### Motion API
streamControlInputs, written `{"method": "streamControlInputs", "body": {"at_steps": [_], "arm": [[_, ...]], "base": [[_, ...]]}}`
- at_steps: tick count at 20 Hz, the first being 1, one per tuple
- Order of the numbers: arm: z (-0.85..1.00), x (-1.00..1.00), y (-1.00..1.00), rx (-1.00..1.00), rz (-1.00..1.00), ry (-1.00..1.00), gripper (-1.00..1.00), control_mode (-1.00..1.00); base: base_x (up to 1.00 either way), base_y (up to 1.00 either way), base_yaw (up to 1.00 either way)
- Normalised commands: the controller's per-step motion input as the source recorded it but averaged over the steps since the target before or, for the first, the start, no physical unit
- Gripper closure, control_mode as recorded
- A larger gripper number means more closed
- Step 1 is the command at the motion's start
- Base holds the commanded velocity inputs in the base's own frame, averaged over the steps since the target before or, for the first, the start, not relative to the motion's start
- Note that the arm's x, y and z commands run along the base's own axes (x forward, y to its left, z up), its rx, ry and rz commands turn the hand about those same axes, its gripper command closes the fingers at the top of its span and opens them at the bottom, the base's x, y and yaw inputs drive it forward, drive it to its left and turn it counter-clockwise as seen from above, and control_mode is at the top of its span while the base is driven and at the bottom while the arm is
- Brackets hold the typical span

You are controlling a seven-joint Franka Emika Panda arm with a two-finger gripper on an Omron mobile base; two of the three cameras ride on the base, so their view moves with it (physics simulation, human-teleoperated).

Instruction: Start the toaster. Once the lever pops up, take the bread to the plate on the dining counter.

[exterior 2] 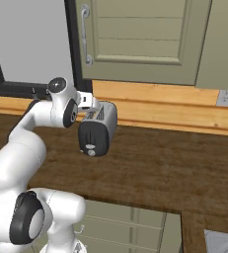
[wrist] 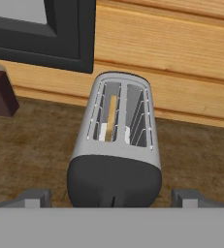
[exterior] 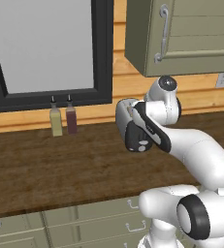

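The rounded, brushed-silver toaster (wrist: 114, 145) with its matte black end face stood on the wood-grain worktop (exterior 2: 160, 168). The pale tan bread (wrist: 112, 112) sat upright in its left slot, at twelve o'clock from the gripper (wrist: 112, 196), whose jaws stood released, straddling the toaster's end.

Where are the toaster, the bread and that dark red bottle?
toaster (exterior 2: 98, 129): right base view, black end face.
bread (wrist: 111, 112): hand view, slice edge inside the left slot.
dark red bottle (exterior: 71, 120): left base view, its body.

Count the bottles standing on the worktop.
2. A pale yellow-green bottle and a dark maroon bottle stand side by side at the back wall below the window, left of the toaster. The arm may hide more.
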Motion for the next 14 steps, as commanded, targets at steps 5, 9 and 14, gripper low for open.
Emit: {"method": "streamControlInputs", "body": {"at_steps": [5,9,14], "arm": [[0.00,0.00,0.00,0.00,0.00,0.00,-1.00,-1.00],[0.00,0.00,0.00,0.00,0.00,0.00,-1.00,-1.00],[0.00,0.00,0.00,0.00,0.00,0.00,-1.00,-1.00]], "base": [[0.00,0.00,0.00],[0.00,0.00,0.00],[0.00,0.00,0.00]]}}
